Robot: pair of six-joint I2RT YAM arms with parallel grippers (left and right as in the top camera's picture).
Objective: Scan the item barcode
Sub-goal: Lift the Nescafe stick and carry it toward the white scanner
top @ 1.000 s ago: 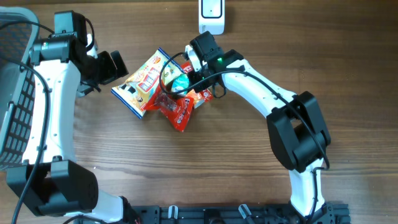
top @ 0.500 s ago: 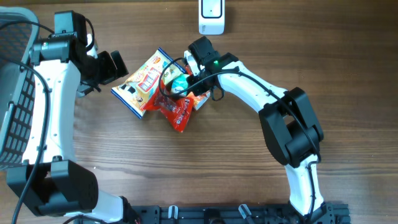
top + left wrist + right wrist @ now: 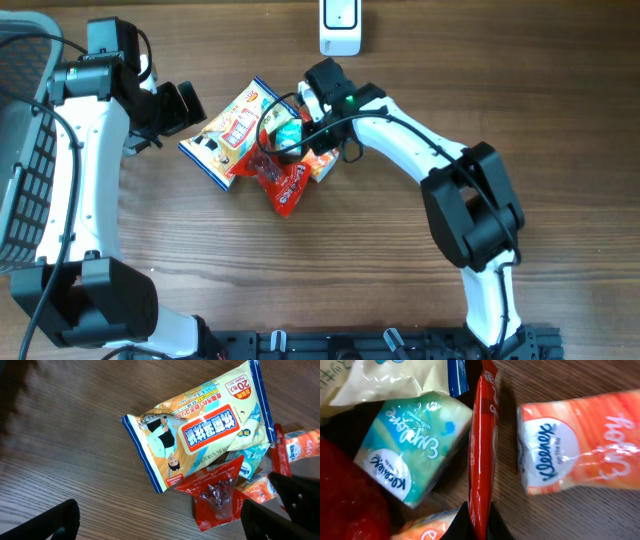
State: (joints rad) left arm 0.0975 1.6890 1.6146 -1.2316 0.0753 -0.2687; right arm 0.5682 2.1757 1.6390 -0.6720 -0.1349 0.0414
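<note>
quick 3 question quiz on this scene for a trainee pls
1. True or false: the right gripper is shut on the red packet.
2. Where is the white scanner in the overhead view? A at the top edge; B inside the basket; C under the wipes pack.
3. Fill in: the left gripper is ____ and holds nothing.
Key: 1 true; 2 A; 3 open.

The table (image 3: 300,280) is matt, grained wood; the red pouch (image 3: 481,455), wipes pack (image 3: 200,435) and tissue packs (image 3: 570,445) are glossy plastic film.
</note>
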